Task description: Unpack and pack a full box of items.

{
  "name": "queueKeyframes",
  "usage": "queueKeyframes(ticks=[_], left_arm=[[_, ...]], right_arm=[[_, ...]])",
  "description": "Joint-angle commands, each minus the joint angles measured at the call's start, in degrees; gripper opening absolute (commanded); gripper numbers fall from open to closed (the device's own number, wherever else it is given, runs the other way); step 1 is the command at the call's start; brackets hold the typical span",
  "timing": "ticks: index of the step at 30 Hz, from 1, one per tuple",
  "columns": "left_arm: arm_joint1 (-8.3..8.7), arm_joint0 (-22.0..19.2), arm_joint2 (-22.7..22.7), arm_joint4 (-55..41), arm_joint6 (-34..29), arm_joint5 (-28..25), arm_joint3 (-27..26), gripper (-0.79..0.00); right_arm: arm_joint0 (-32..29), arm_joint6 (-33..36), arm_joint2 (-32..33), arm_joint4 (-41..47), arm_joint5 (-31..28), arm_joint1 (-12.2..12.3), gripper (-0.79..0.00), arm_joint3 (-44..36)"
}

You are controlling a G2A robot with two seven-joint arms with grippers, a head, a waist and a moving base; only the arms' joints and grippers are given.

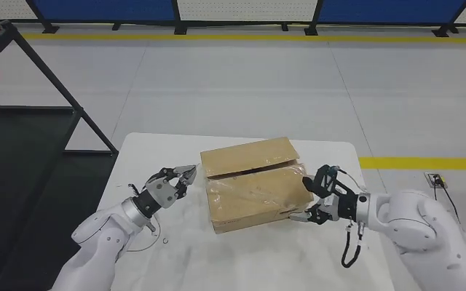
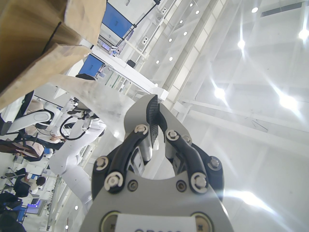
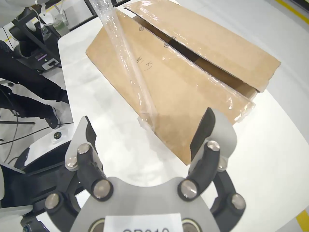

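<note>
A brown cardboard box (image 1: pixel 251 185) stands mid-table with its two top flaps slightly parted. In the right wrist view a clear tape strip (image 3: pixel 120 42) rises off the box (image 3: pixel 169 85) from its near edge. My left gripper (image 1: pixel 191 173) hovers off the box's left end. In its wrist view the left gripper (image 2: pixel 154 107) is shut on the end of the tape strip (image 2: pixel 101 95), beside the box (image 2: pixel 31 25). My right gripper (image 1: pixel 306 198) is open at the box's right front corner. In its own view the right gripper (image 3: pixel 147 118) has that corner between its fingers, apart from them.
The white table (image 1: pixel 182 247) has free room in front of the box and to its left. A black metal frame (image 1: pixel 58 94) stands off the table's left side. A person's dark-trousered legs (image 3: pixel 29 85) stand beside the table.
</note>
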Motion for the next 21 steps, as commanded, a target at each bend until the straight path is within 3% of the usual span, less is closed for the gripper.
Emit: queueKeyframes(ticks=[1, 2, 3, 5, 7, 13, 15, 21], left_arm=[[-0.02, 0.03, -0.01, 0.07, 0.06, 0.03, -0.20, -0.785], [-0.03, 0.07, -0.06, 0.15, 0.10, 0.04, -0.35, -0.785], [-0.03, 0.14, -0.14, 0.15, 0.04, 0.04, -0.50, -0.785], [-0.02, 0.38, -0.35, 0.26, 0.01, 0.01, -0.78, -0.785], [-0.02, 0.69, -0.57, 0.21, 0.02, -0.04, -1.06, -0.785], [-0.03, 1.24, -0.87, 0.40, -0.08, -0.03, -1.43, -0.785], [-0.06, 1.29, -0.87, 0.39, -0.07, -0.04, -1.44, -0.785], [-0.13, 1.37, -0.96, 0.42, -0.31, -0.18, -1.38, -0.785]], right_arm=[[0.07, -1.75, -1.23, -6.35, 0.75, -0.20, 0.000, -2.33], [-0.17, -2.84, -1.60, -8.47, 1.39, -0.29, -0.123, -2.42], [-0.31, -3.23, -2.04, -11.02, 1.98, -0.34, -0.403, -2.93], [-0.70, -4.00, -2.86, -14.28, 2.24, -0.43, -0.566, -3.51], [-1.03, -4.30, -3.38, -15.77, 2.59, -0.51, -0.616, -3.58], [-1.12, -1.89, -4.54, -18.01, 4.95, -0.75, -0.668, -4.19], [-1.15, -1.16, -4.66, -18.09, 5.89, -0.82, -0.739, -4.48], [-1.54, -0.21, -4.62, -18.27, 6.31, -0.89, -0.785, -5.08]])
